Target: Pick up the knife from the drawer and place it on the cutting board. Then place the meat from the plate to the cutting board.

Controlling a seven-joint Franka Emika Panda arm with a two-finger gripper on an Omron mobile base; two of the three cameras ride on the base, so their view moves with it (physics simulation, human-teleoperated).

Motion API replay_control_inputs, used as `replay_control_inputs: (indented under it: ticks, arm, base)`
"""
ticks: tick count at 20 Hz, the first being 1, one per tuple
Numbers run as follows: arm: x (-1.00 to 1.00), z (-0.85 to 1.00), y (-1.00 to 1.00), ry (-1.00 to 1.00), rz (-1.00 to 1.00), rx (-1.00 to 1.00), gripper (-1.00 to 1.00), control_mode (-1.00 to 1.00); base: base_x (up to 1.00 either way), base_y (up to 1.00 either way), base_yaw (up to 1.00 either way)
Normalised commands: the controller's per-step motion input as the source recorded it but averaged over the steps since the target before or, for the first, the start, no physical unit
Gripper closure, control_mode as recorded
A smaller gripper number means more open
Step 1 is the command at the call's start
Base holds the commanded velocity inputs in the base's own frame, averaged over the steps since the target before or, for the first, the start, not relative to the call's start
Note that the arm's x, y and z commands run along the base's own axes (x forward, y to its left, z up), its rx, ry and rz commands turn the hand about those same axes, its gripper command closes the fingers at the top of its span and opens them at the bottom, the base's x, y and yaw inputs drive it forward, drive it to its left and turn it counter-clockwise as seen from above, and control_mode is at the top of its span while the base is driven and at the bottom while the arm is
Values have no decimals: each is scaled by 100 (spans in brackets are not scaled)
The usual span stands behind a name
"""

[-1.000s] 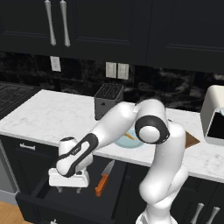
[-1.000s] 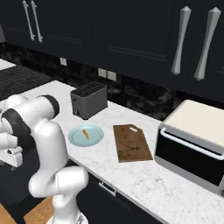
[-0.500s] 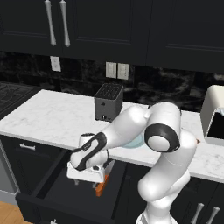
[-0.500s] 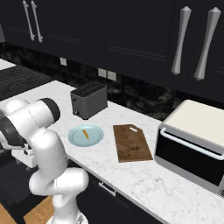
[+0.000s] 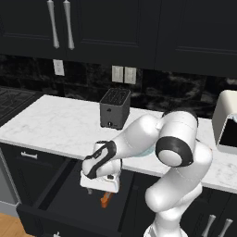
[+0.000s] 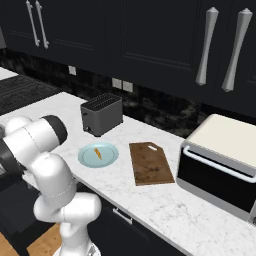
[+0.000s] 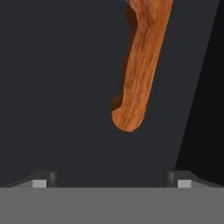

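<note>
The knife's reddish-brown handle (image 7: pixel 138 65) lies on the dark floor of the open drawer (image 5: pixel 48 187). It reaches down from the top of the hand view and ends above the gap between my fingertips (image 7: pixel 41 180). My gripper (image 7: pixel 111 181) is open, its tips wide apart with nothing between them. In the left base view the gripper (image 5: pixel 99 187) hangs low inside the drawer, with the knife (image 5: pixel 107 200) poking out just below it. On the counter sit the pale blue-green plate (image 6: pixel 107 159) with the orange meat (image 6: pixel 98 152) and, to its right, the brown cutting board (image 6: pixel 150 162).
A black toaster (image 6: pixel 102 114) stands behind the plate, and a white toaster oven (image 6: pixel 222 165) sits to the right of the board. The robot's own white arm (image 5: pixel 139 134) arcs over the counter edge down into the drawer. Black cabinets line the wall above.
The hand has swung to the right inside the drawer and come over the knife's handle. The jaws have stayed open.
</note>
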Motion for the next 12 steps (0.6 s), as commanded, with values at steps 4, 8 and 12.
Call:
replay_control_inputs:
  ticks: [4,8,12]
  arm:
    - [19,-1,-21,0,0,0,-100,-100]
    - [12,-15,-14,0,-1,0,-100,-100]
    - [23,-23,-3,1,0,-2,-100,-100]
  base:
    - [0,0,0]
    - [0,0,0]
    - [0,0,0]
